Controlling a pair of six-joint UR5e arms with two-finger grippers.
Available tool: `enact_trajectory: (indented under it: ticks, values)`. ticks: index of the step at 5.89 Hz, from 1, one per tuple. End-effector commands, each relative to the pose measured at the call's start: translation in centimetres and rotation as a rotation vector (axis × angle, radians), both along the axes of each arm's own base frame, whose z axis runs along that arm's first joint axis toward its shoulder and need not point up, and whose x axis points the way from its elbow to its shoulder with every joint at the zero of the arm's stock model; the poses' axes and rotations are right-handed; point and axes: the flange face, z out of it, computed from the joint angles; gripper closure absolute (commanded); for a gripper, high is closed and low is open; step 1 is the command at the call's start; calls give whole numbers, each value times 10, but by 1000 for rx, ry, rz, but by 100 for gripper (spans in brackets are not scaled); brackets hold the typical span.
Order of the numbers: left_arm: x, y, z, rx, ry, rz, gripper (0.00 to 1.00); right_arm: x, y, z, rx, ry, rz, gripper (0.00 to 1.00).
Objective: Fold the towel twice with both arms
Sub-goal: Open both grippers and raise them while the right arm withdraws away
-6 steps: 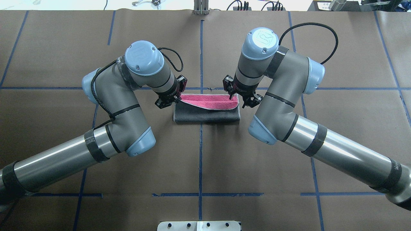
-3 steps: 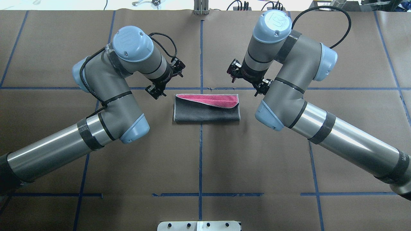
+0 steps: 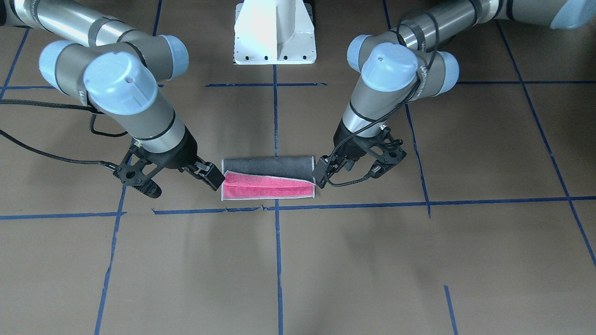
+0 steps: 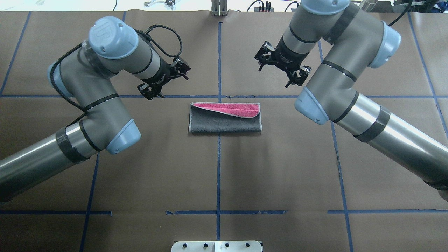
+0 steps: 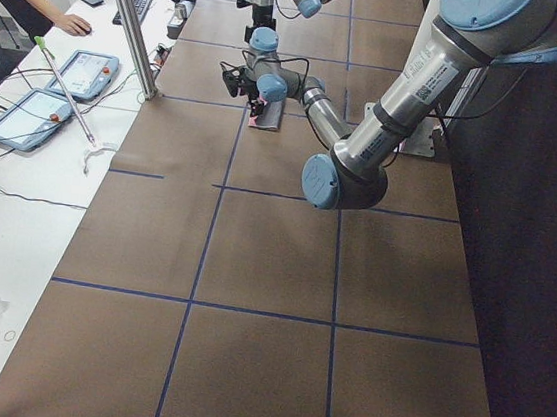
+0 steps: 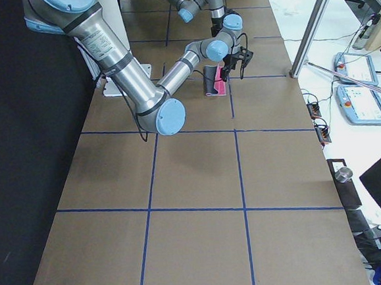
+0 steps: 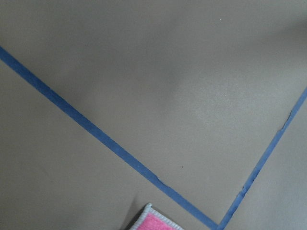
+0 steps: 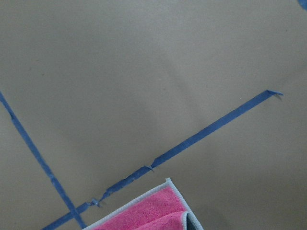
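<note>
**A:** The left arm [image 4: 105,73] and the right arm [image 4: 336,45] have pulled up and back. A second ago the left pincer [image 4: 168,84] and the right pincer [image 4: 276,71] were down at the towel's far corners. Now they hang well apart from it, beyond its far edge and out to either side.

**B:** And the jaws?

**A:** Spread wide on both, with nothing between them.

**B:** Where's the towel [image 4: 224,122]?

**A:** It hasn't shifted in the last half second. It lies flat in the middle of the desk [image 4: 224,182], folded once into a long strip across the central blue tape line [image 4: 218,168]. The grey face is up, and a pink wedge shows along the far edge, wider toward the robot's right.

**B:** What about the wrist cameras?

**A:** Each catches only a pink corner with a whitish border, at the bottom of its view.
</note>
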Motion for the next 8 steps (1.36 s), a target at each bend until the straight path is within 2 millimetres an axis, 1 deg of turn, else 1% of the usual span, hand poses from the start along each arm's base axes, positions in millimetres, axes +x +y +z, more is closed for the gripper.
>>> enact_trajectory:
  ticks: [1, 2, 3, 4, 5, 6, 7, 8]
  values:
    - [-12, 19, 7, 174, -33, 116, 0, 66, 29, 31, 190, 11, -92, 0]
    - [4, 28, 14, 226, -54, 177, 0, 81, 30, 59, 263, 49, -159, 0]
    - [34, 38, 26, 218, -74, 226, 0, 97, 25, 83, 307, 84, -202, 0]
    - [57, 29, 33, 210, -95, 228, 0, 108, 24, 102, 344, 112, -239, 0]
    - [80, 29, 37, 203, -101, 247, 0, 107, 23, 106, 342, 122, -240, 0]
    - [90, 40, 39, 205, -96, 268, 9, 106, 23, 107, 341, 123, -242, 0]
    - [98, 48, 39, 207, -95, 284, 13, 105, 24, 107, 340, 123, -244, 0]
    - [102, 52, 37, 223, -95, 300, 16, 104, 25, 111, 334, 126, -246, 0]
